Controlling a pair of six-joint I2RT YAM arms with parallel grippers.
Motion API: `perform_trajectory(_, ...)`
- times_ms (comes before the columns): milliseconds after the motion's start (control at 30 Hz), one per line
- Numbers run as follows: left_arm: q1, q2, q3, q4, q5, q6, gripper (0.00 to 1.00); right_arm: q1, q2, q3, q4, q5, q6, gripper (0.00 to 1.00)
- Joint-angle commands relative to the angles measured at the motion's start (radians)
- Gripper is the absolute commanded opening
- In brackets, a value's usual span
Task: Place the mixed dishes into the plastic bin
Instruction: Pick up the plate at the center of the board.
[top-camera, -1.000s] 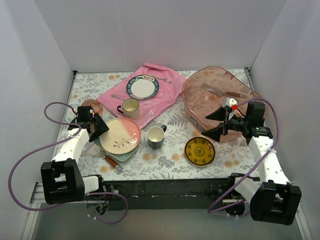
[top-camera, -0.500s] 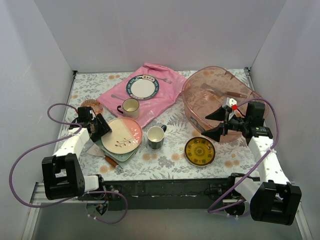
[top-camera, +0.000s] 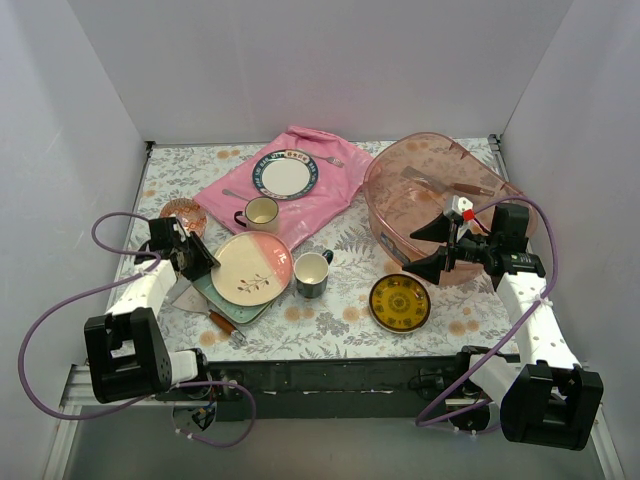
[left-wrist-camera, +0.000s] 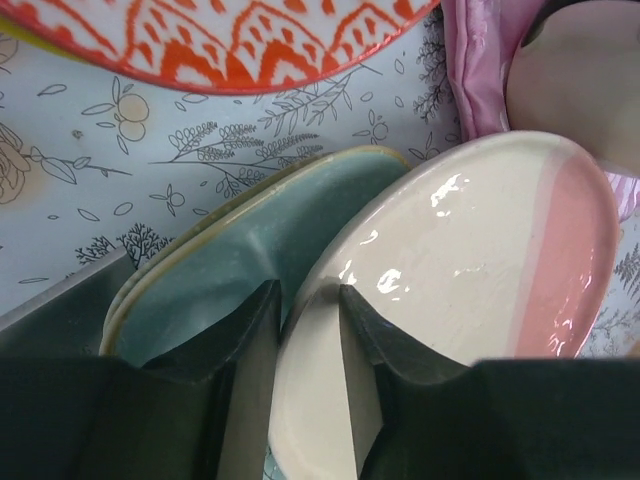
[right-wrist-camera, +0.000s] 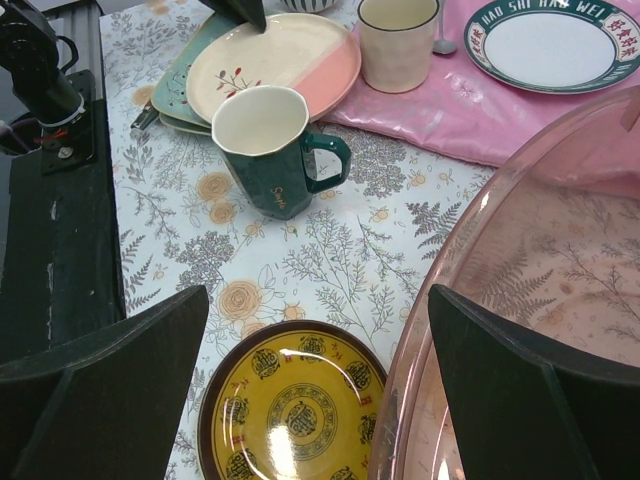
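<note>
My left gripper (top-camera: 196, 259) is closing on the left rim of the pink-and-cream plate (top-camera: 252, 268), one finger (left-wrist-camera: 238, 335) under the rim and one on top. The plate (left-wrist-camera: 480, 250) rests on the pale green tray (left-wrist-camera: 225, 250). The dark mug (top-camera: 311, 273) stands to its right, and the yellow dark-rimmed plate (top-camera: 400, 302) lies near the front. My right gripper (top-camera: 432, 248) is open and empty, above the table between the yellow plate (right-wrist-camera: 295, 415) and the wall of the pink bin (right-wrist-camera: 540, 300). The bin (top-camera: 440, 195) stands at the far right.
A pink cloth (top-camera: 310, 195) at the back holds a cream mug (top-camera: 262, 213) and a green-rimmed plate (top-camera: 284, 174). An orange patterned bowl (top-camera: 183, 212) sits left of it. A wooden-handled spatula (top-camera: 222, 322) pokes out below the tray. White walls enclose the table.
My left gripper has shifted slightly down and right with the pink-and-cream plate, which now sits a little further right on the tray. The right arm has not moved.
</note>
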Motion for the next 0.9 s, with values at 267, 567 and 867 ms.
perform_trajectory(267,-0.001,-0.094,-0.034,0.026,0.069,0.022,0.21,0.008,0.002,0.019,-0.017,-0.034,-0.022,0.98)
perform_trajectory(567,0.004,-0.133,-0.039,0.030,0.084,0.020,0.00,0.008,0.004,0.019,-0.017,-0.034,-0.022,0.98)
perform_trajectory(867,0.013,-0.228,-0.028,0.012,0.106,-0.039,0.00,0.009,0.009,0.017,-0.018,-0.034,-0.025,0.99)
